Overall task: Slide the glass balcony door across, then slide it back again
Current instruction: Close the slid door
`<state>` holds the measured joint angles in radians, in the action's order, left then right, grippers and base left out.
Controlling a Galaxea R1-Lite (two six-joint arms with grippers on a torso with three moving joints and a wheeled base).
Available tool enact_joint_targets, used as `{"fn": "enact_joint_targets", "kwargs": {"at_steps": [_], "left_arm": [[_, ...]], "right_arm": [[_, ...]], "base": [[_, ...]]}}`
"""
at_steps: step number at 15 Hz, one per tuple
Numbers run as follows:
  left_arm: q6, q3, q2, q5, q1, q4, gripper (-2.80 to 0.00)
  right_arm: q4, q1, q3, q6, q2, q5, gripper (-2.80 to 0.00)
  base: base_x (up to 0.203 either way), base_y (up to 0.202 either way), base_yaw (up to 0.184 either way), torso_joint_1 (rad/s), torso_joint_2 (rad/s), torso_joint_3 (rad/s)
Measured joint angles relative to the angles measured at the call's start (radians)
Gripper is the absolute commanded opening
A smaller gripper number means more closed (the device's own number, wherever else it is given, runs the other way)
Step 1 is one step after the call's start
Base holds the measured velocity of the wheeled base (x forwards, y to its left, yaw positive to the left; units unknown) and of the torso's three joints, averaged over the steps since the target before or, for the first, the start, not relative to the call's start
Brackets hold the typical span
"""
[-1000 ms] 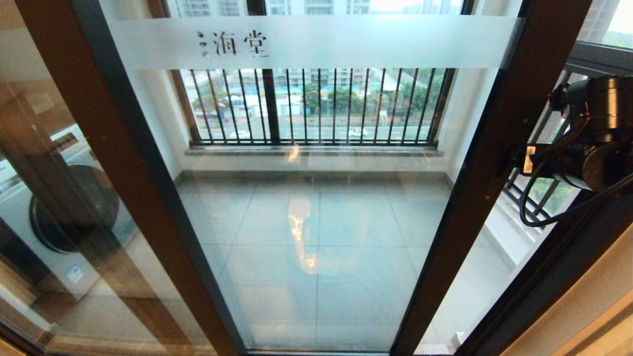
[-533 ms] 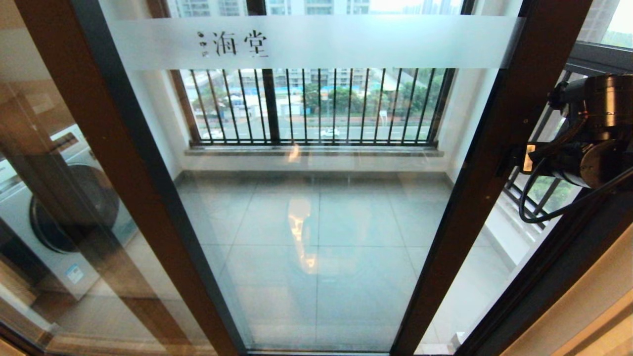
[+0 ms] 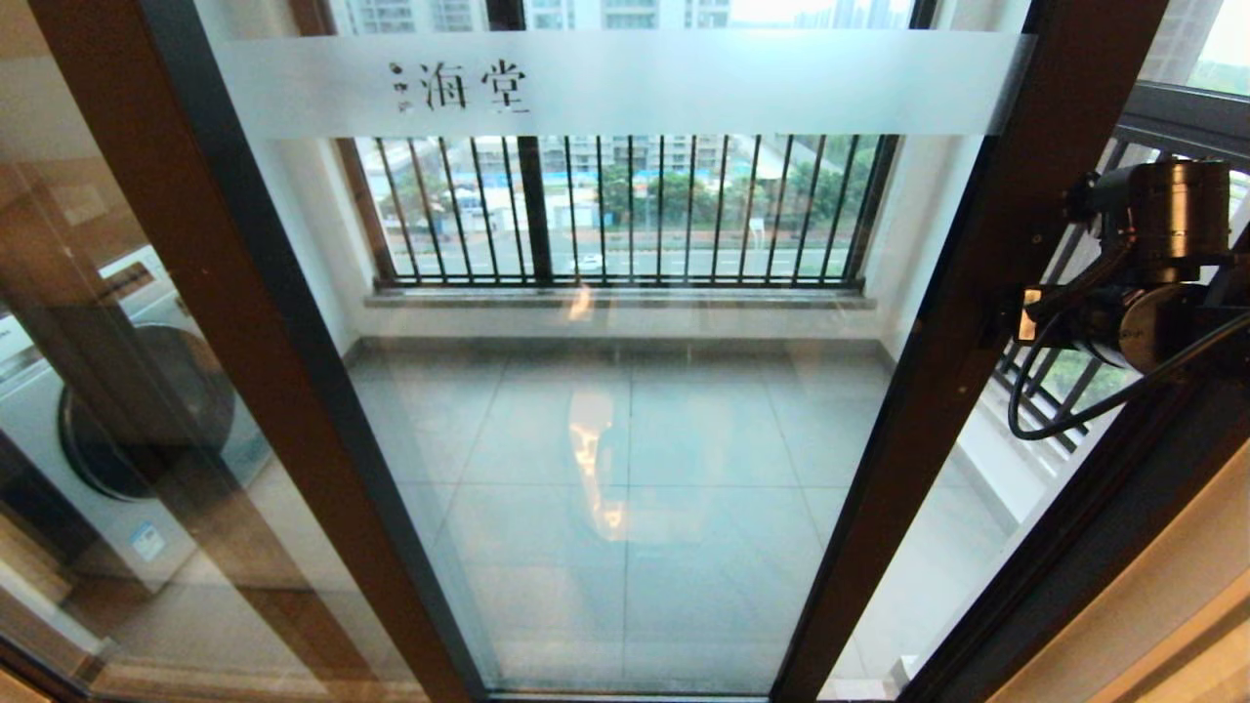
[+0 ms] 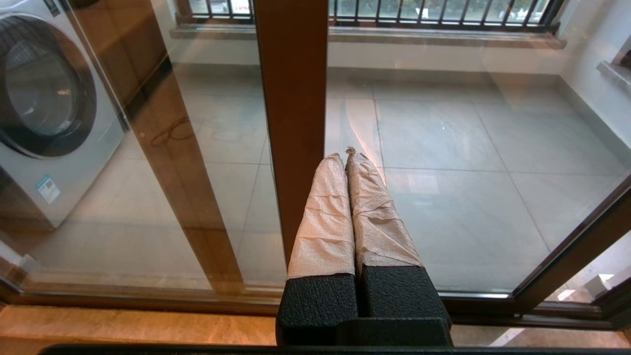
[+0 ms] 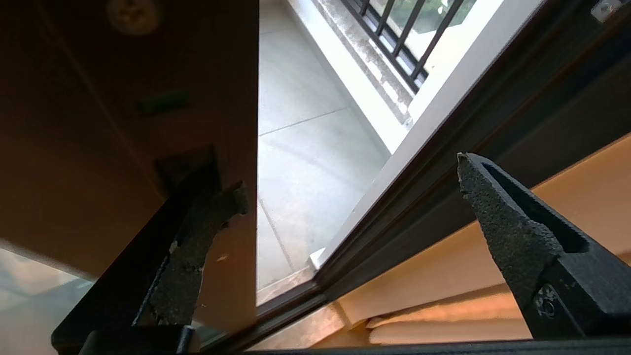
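While one glass balcony door (image 3: 625,391), brown-framed with one frosted band (image 3: 625,83), stands, right gripper (image 5: 345,177) fingers spread at its stile, left gripper (image 4: 347,155) fingers together.

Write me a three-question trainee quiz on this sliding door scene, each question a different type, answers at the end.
1. True or false: the right gripper has its jaws spread wide beside the right stile of the clear glass balcony door in its dark brown frame.
2. Multiple choice: the left gripper is (A) open, (B) shut and empty, (C) shut on a cloth.
3. Fill in: through the neighbouring brown-framed glass panel on the left stands a white ______.

Key: 1 true; 2 B; 3 washing machine.
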<state>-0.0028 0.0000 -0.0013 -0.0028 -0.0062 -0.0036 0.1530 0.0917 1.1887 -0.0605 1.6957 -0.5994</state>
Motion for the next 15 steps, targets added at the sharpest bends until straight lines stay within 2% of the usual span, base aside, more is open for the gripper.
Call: {"fn": "enact_joint_targets", "kwargs": {"at_steps": [15], "left_arm": [[0.000,0.000,0.000,0.000,0.000,0.000,-2.80]], "right_arm": [[0.036,-0.108,-0.015,0.034,0.027,0.001,0.00]], "base": [[0.000,0.000,0.000,0.000,0.00,0.000]]}}
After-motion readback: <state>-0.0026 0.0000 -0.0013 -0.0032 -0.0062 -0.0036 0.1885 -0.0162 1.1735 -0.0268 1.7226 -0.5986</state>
